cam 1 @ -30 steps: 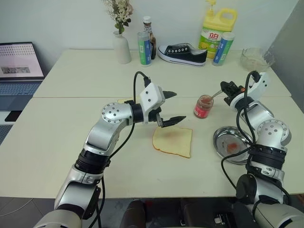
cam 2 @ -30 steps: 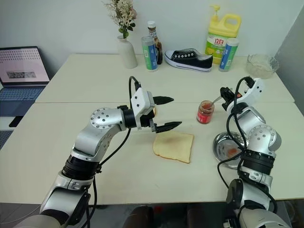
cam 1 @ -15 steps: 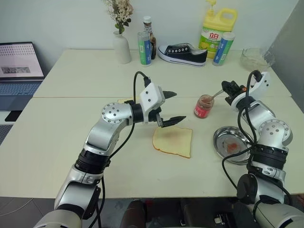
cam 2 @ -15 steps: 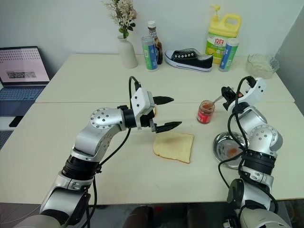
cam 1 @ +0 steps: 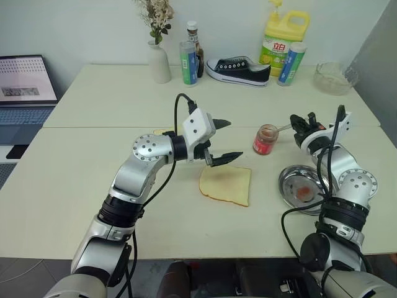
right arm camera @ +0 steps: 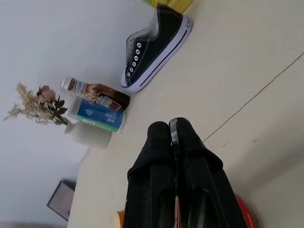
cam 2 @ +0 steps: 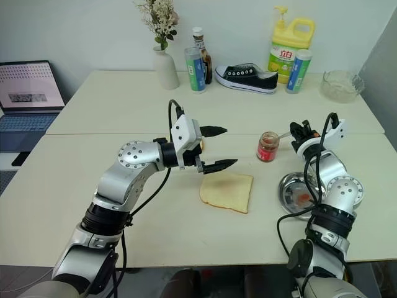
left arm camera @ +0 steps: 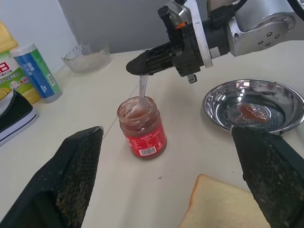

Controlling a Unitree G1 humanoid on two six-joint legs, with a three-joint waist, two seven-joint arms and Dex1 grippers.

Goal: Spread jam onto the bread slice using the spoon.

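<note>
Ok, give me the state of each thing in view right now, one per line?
Small clear glass jam jar: upright, lid off, spoon bowl inside.
Slim silver spoon: held by right gripper, jaws shut.
Pale cream bread slice: flat, bare.
Left gripper: jaws open, empty.
Round steel dish: red smear inside.

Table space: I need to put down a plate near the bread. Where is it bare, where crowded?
Bare: the front strip before the bread slice, and the near-left table toward the laptop. Crowded: between jam jar and metal dish, and the back row around the shoe.

cream table (cam 1: 93, 180), bread slice (cam 1: 226, 185), jam (cam 1: 265, 139), steel dish (cam 1: 296, 186)
</note>
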